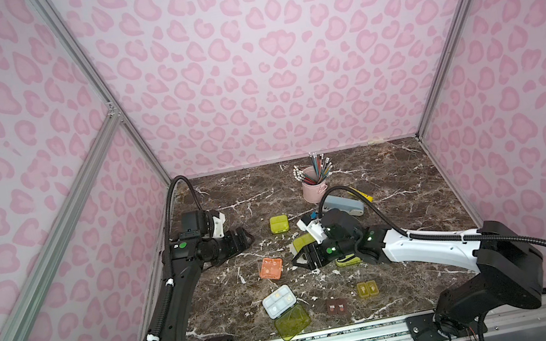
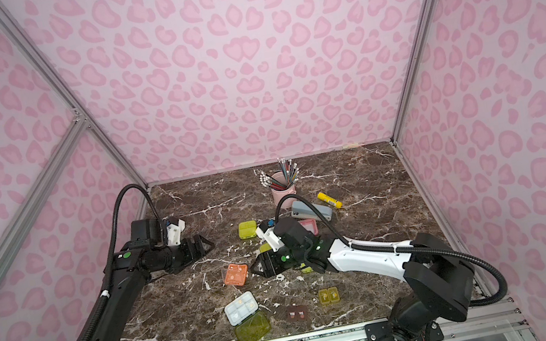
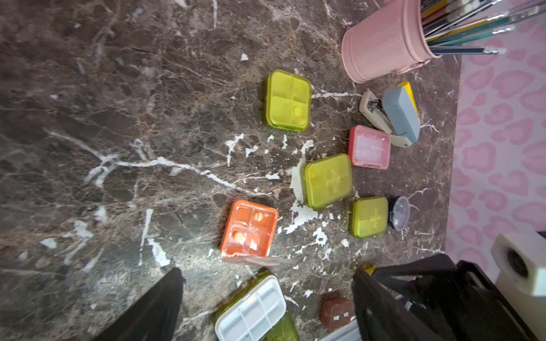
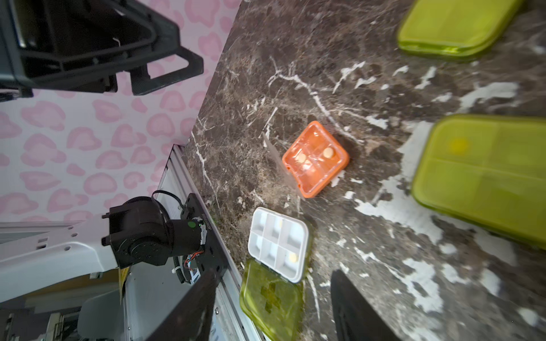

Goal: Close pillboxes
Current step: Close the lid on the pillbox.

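Jaws of our left gripper [image 1: 247, 238] stand wide apart, empty. Our right gripper [image 1: 297, 261] gapes empty too (we see the orange pillbox [image 1: 271, 268] just beyond its tips).

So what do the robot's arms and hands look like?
The left arm is mostly black; the right arm has a long white shell with black joints. A ribbed black cable loops over each arm, fastened with white ties. Small green dots mark the wrists. The left hand and right hand are black, with triangle-shaped open-frame fingers, and a white camera mount sits behind each.
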Robot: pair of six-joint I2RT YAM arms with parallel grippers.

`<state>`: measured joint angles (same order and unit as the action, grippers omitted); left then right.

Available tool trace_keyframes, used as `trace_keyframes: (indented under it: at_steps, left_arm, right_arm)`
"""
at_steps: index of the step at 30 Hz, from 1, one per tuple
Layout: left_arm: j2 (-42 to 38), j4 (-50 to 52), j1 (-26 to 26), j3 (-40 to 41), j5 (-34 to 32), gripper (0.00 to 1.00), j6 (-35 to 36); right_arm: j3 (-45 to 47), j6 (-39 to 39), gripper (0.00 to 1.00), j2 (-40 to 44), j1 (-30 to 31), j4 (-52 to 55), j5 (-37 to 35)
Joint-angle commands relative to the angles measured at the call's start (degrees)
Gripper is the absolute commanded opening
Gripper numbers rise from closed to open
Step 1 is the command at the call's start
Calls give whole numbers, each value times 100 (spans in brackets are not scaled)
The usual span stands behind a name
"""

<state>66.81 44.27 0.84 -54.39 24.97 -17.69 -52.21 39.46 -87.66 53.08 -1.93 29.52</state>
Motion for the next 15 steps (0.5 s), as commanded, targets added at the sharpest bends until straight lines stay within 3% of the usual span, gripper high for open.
trace_keyframes:
  at_steps: [1, 7, 15]
  left_arm:
    - [-15, 158, -164, 122, -330, 91, 136]
    - [20, 181, -492, 201, -460, 90, -8]
    - [-5, 128, -594, 243, -405, 90, -17]
  right_arm:
    - [-341, 185, 63, -427, 311, -326, -17]
    - [-1037, 246, 63, -1172, 709, -373, 98]
    - [-1284, 395, 63, -1600, 768, -617, 326]
